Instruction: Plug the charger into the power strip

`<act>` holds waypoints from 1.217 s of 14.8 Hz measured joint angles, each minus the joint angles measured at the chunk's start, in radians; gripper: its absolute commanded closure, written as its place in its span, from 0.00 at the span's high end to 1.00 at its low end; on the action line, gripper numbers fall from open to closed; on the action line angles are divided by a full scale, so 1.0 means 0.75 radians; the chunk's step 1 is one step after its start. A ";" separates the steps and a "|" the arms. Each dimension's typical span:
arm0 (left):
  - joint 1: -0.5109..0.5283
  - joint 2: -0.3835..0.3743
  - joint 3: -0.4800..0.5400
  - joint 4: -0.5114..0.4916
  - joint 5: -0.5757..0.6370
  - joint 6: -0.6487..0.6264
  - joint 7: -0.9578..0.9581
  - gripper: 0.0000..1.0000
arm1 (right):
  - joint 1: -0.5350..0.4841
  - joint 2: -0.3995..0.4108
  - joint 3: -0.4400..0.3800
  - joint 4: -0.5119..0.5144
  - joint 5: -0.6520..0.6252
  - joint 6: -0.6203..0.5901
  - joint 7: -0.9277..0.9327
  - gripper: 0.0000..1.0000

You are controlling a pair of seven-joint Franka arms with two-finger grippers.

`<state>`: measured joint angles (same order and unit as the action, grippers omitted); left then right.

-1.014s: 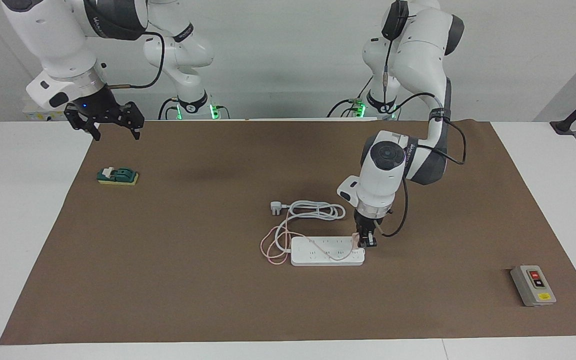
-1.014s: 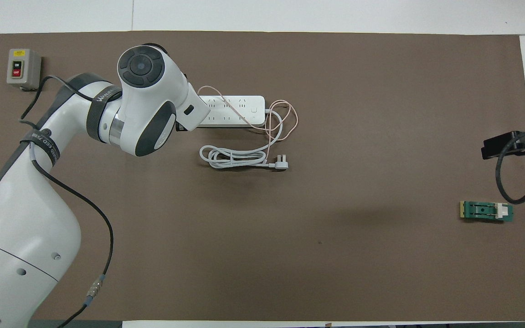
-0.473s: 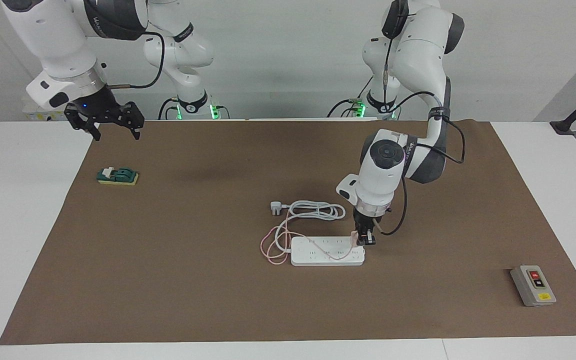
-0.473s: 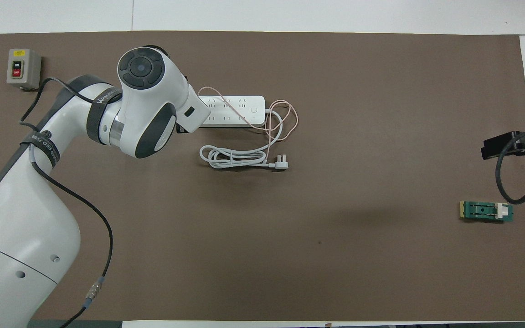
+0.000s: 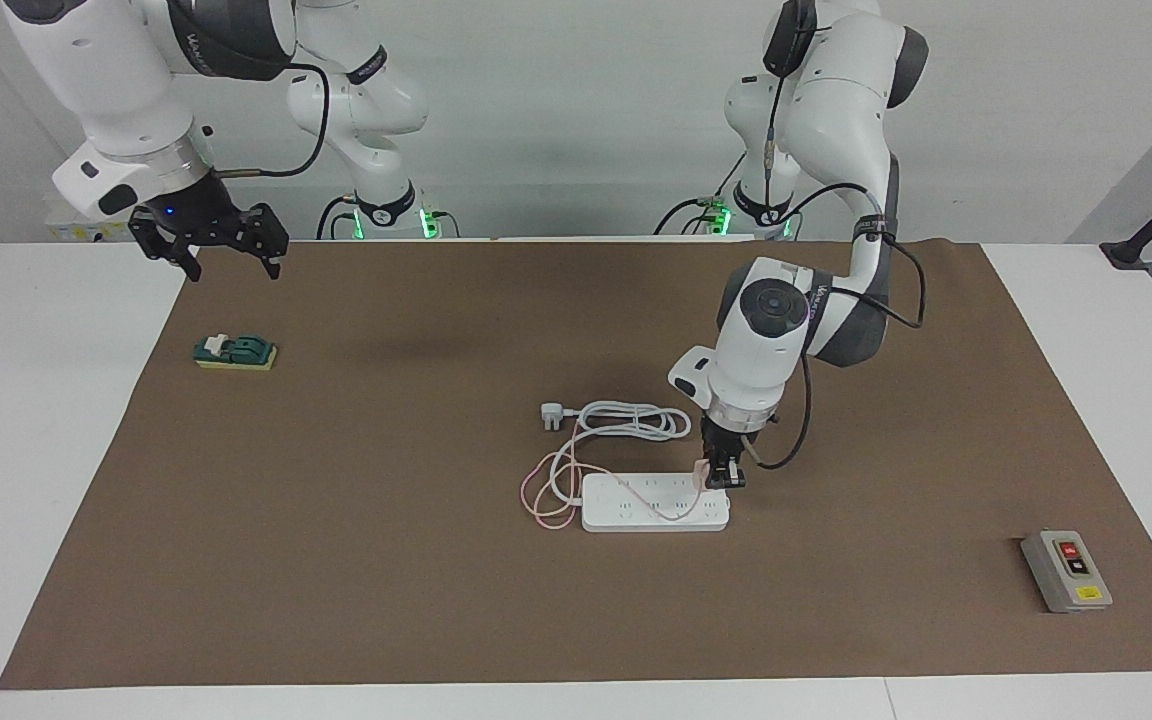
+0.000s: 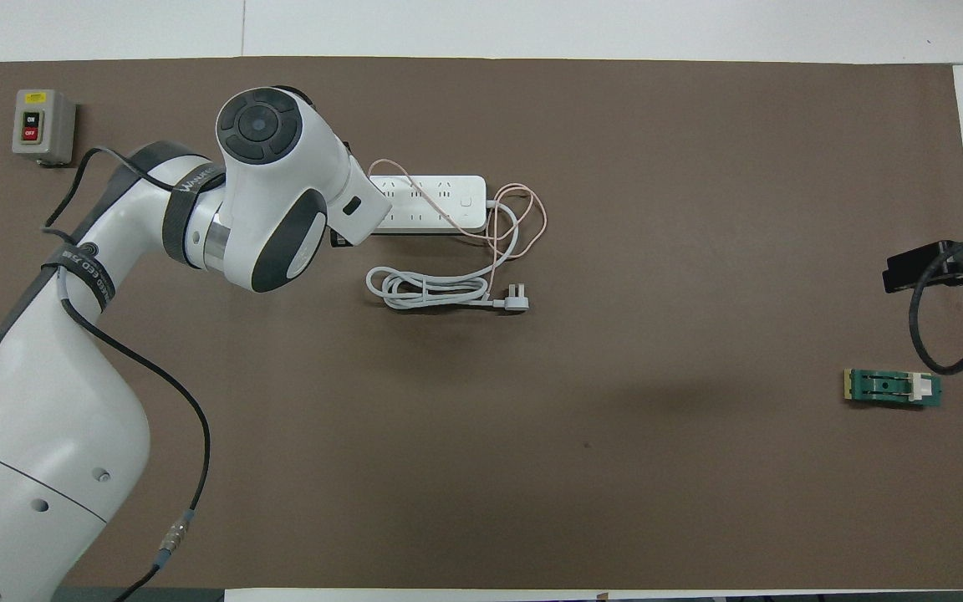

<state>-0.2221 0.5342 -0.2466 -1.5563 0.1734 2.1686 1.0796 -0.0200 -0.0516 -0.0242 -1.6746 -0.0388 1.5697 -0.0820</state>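
Observation:
The white power strip [image 5: 636,505] [image 6: 427,203] lies flat in the middle of the brown mat. My left gripper [image 5: 723,478] points straight down over the strip's end toward the left arm's end of the table, shut on the small pink charger [image 5: 703,471]. The charger hangs just above or at the strip's top; I cannot tell whether they touch. Its thin pink cable [image 5: 536,497] [image 6: 525,219] runs across the strip and loops off its other end. In the overhead view the left wrist hides gripper and charger. My right gripper [image 5: 206,245] waits open, raised over the mat's edge.
The strip's thick white cord with its three-pin plug [image 5: 553,417] [image 6: 517,298] lies coiled beside the strip, nearer to the robots. A grey button box [image 5: 1066,571] [image 6: 43,125] sits at the left arm's end, a green and yellow block [image 5: 235,352] [image 6: 893,389] below the right gripper.
The left gripper with the charger has shifted slightly along the strip toward the right arm's end. The right arm has not moved.

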 measured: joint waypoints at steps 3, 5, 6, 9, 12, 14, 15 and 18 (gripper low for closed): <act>0.002 0.000 0.000 0.000 -0.002 -0.001 0.000 0.00 | 0.000 0.000 0.000 0.000 0.000 0.000 0.000 1.00; 0.004 -0.001 0.000 0.000 -0.002 -0.006 0.000 0.00 | 0.000 0.000 0.000 0.000 0.000 0.000 0.000 1.00; 0.005 -0.001 0.000 0.000 -0.002 -0.007 0.000 0.00 | 0.000 0.000 0.000 0.000 0.000 0.000 0.000 1.00; 0.006 -0.002 0.001 0.000 -0.002 -0.016 0.000 0.00 | 0.000 0.000 0.000 0.000 0.000 0.000 0.000 1.00; 0.005 -0.003 0.000 0.000 -0.002 -0.020 0.000 0.00 | 0.000 0.000 0.000 0.000 0.000 0.000 0.000 1.00; 0.005 -0.005 -0.002 -0.004 -0.004 -0.032 0.000 0.00 | 0.000 0.000 0.000 0.000 0.000 0.000 0.000 1.00; 0.004 -0.004 -0.003 -0.011 -0.004 -0.028 0.000 0.00 | 0.000 0.000 0.000 0.000 0.000 0.000 0.000 1.00; 0.004 -0.005 -0.002 -0.020 -0.004 -0.015 0.000 0.00 | 0.000 0.000 0.000 0.000 0.000 0.000 0.000 1.00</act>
<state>-0.2189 0.5304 -0.2481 -1.5712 0.1707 2.1570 1.0796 -0.0200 -0.0516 -0.0242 -1.6746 -0.0388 1.5697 -0.0820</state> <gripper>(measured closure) 0.692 0.000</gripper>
